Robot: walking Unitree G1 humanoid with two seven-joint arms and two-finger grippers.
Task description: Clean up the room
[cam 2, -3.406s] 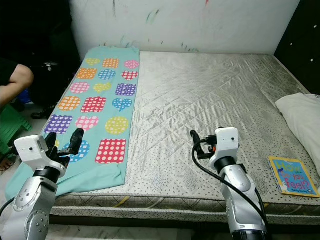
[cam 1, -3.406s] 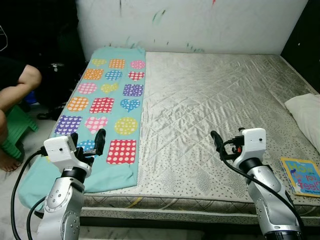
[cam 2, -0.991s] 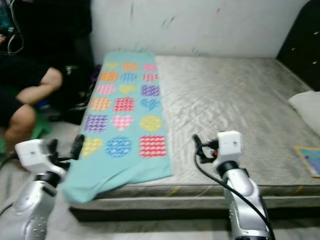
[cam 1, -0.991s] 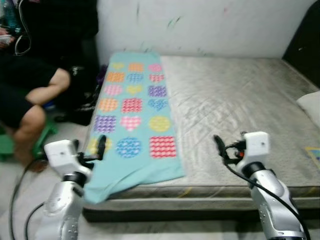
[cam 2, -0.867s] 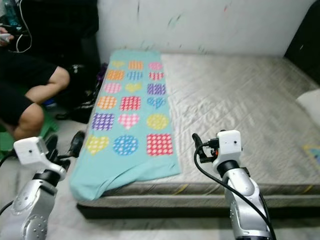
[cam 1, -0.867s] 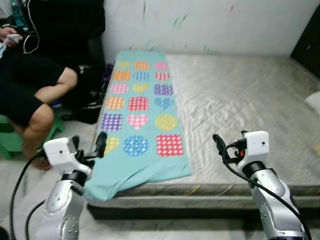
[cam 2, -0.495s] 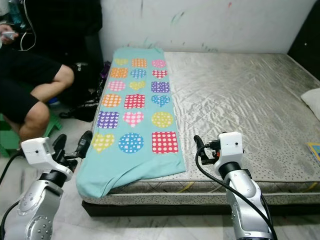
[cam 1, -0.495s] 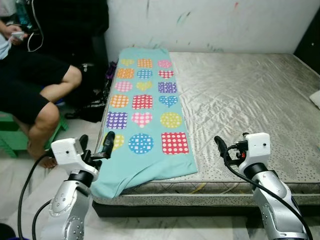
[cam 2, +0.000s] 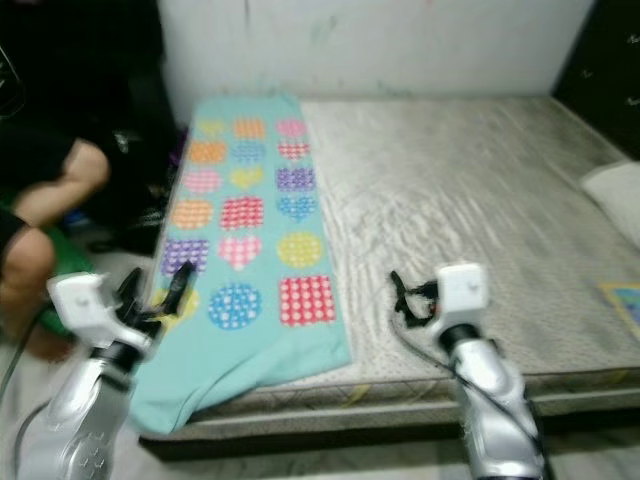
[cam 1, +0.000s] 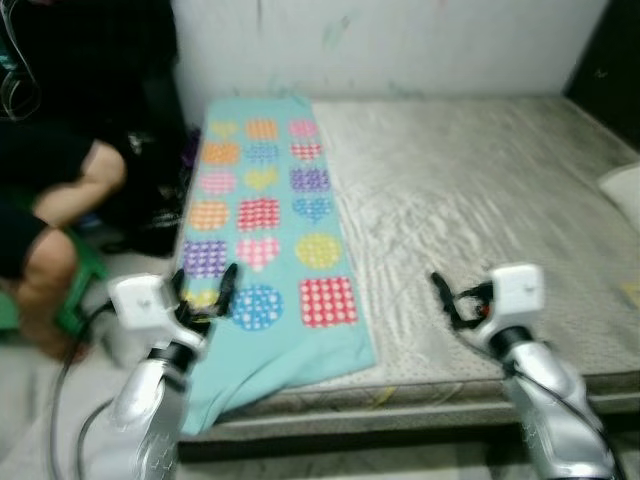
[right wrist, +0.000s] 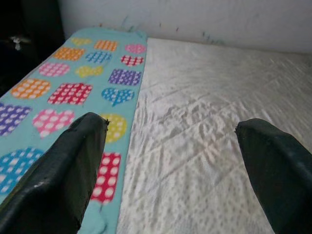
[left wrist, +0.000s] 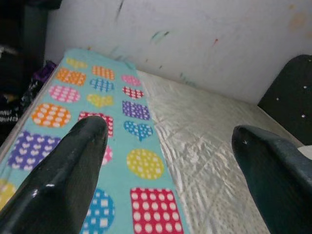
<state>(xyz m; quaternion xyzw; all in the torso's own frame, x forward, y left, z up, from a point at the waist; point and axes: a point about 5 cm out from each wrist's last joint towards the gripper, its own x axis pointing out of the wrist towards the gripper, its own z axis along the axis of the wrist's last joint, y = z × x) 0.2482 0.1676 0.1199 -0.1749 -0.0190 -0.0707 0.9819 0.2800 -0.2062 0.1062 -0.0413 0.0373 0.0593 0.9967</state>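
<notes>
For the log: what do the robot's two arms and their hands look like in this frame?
Both arms are silver metal tubes, each ending in a boxy white wrist block. Black cables loop from each block along the arm. The left hand and the right hand each carry two long, glossy black fingers with rounded tips.

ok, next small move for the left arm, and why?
Probably lower the left tool, open and empty, onto the teal patterned blanket. Its near corner hangs crumpled off the mattress edge, just beneath that tool.
</notes>
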